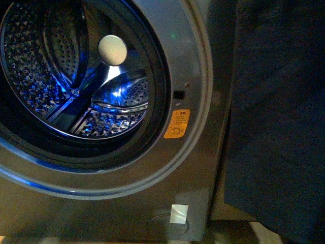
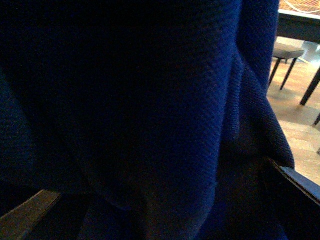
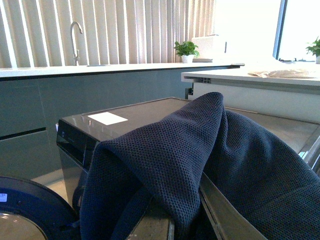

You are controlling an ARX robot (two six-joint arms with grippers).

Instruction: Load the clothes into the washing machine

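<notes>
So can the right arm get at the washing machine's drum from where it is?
Probably yes. The washing machine has its drum open with nothing across the mouth, and the clothes hang to its right, outside it. The arm itself is not in the front view.

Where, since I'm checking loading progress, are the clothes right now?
In the front view the clothes hang at the right, outside the washing machine, just past its right edge.

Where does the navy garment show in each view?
Front view: garment hangs at the right edge, beside the washing machine.
Left wrist view: garment fills nearly the whole frame.
Right wrist view: garment in the foreground, before the washing machine's top.
Shared landmark: washing machine, front and right wrist only.
</notes>
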